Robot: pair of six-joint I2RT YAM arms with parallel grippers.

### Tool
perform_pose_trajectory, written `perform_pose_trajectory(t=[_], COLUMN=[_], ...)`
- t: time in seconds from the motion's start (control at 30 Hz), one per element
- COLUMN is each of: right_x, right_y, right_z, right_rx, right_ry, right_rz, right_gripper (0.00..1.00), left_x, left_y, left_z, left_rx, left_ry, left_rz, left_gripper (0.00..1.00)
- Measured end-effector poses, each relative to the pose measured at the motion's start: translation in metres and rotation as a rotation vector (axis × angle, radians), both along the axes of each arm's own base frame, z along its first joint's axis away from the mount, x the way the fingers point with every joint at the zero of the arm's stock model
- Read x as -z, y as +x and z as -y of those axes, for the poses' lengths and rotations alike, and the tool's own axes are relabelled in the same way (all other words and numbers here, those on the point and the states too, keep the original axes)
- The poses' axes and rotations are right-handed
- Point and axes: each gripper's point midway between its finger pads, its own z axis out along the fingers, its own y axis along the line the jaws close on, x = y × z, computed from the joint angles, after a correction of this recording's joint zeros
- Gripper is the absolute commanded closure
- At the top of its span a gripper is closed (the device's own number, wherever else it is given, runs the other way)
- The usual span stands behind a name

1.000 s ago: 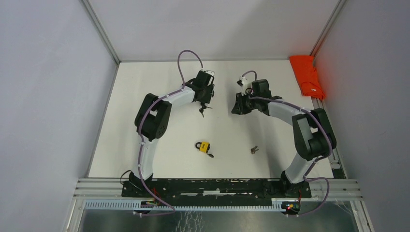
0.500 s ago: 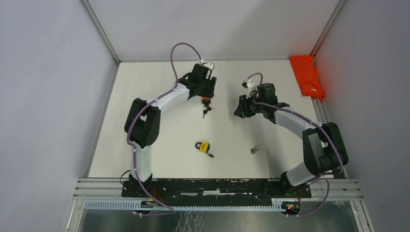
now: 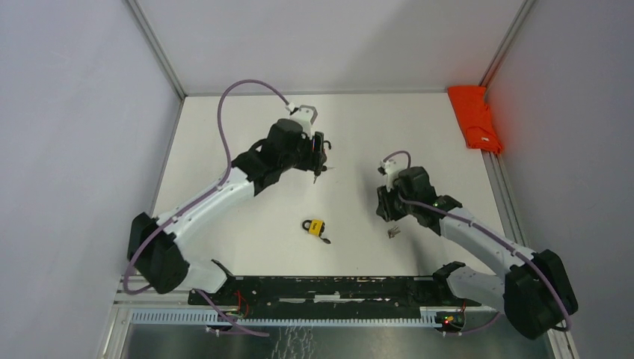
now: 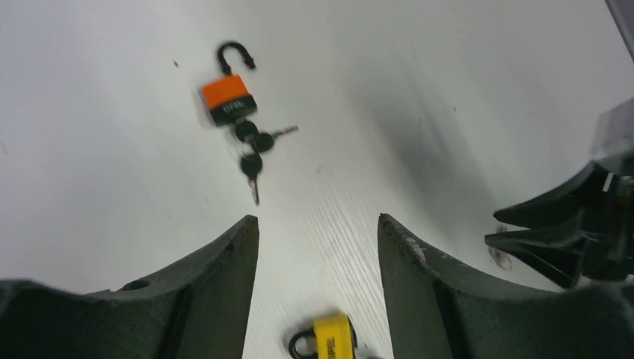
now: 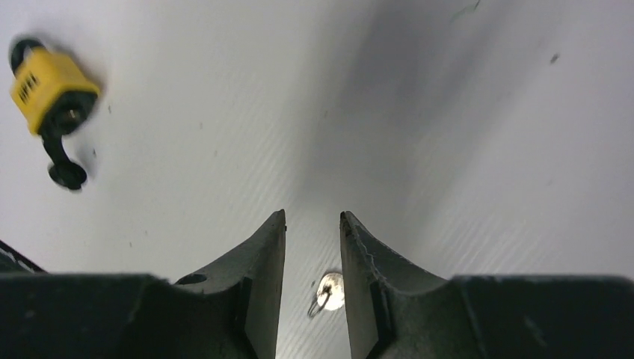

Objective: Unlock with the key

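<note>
left end effector: your fingers are spread wide with nothing between them, so you're holding nothing. It's up off the surface, out toward the far middle.

right end effector: partly open, just a narrow gap between the fingers. There's nothing in that gap, only the surface and a bit of the loose keys underneath. In the top view it's right of centre, pointing down.

orange lock: lying flat with its shackle swung open. In your left wrist view it's out past the fingertips and a bit left of the gap. I can't pick it out in the top view, your left wrist seems to be over it.

key bunch: a few dark-headed keys hanging off the bottom of the orange lock, fanned out on the surface. One looks to be in the keyhole, but it's a bit blurry.

yellow lock: flat on the surface near the middle, between the two arms and well apart from both end effectors. I can't say for sure whether its shackle is latched.

black keyhole cover: hanging off the yellow lock's base, opposite the shackle.

loose keys: a small bunch on the surface just beside your right end effector, on the near side of it. Your right wrist view shows a shiny bit of it low down between the fingers, untouched.

cloth: an orange bundle in the far right corner, well away from everything.
</note>
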Motion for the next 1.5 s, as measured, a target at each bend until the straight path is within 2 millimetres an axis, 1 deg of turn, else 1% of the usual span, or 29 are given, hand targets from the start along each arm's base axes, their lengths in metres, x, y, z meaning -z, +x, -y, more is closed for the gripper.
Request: perform_pose_trajectory(t=[0.07,0.17,0.23,0.33,0.5,0.73,0.87,1.1,1.23,1.33,1.5], right_x=[0.009,0.019,0.023,0.026,0.028,0.044,0.051,0.056,0.059,0.059,0.059], right_y=[-0.02,-0.041,-0.05,-0.057,-0.064,-0.078,-0.081,-0.078,-0.077,-0.075,-0.073], right_z=[0.0,0.0,0.002,0.009,0.016,0.02,0.027,0.037,0.04,0.04,0.04], right_rx=[-0.008,-0.008,0.005,0.05,0.106,0.123,0.152,0.206,0.227,0.238,0.252], right_ry=[-0.036,-0.094,-0.124,-0.161,-0.192,-0.23,-0.253,-0.287,-0.292,-0.291,-0.287], right_rz=[-0.025,-0.061,-0.074,-0.081,-0.084,-0.116,-0.124,-0.11,-0.103,-0.1,-0.088], right_gripper=[0.62,0.61,0.61,0.61,0.62,0.62,0.63,0.66,0.74,0.77,0.94], left_x=[0.0,0.005,0.009,0.007,0.003,0.011,0.012,0.011,0.015,0.017,0.017], left_y=[-0.018,-0.031,-0.036,-0.038,-0.039,-0.041,-0.042,-0.042,-0.043,-0.044,-0.044], left_z=[-0.001,-0.009,-0.015,-0.019,-0.02,-0.021,-0.021,-0.021,-0.022,-0.022,-0.022], left_rx=[0.019,0.011,0.002,-0.006,-0.007,-0.006,-0.004,-0.002,-0.001,-0.001,0.003], left_ry=[-0.011,-0.009,-0.004,-0.004,-0.01,0.0,0.0,-0.006,0.001,0.003,0.002], left_rz=[-0.002,-0.017,-0.026,-0.019,-0.01,-0.024,-0.025,-0.021,-0.029,-0.033,-0.035], left_gripper=[0.35,0.35,0.36,0.35,0.35,0.36,0.35,0.35,0.36,0.36,0.35])
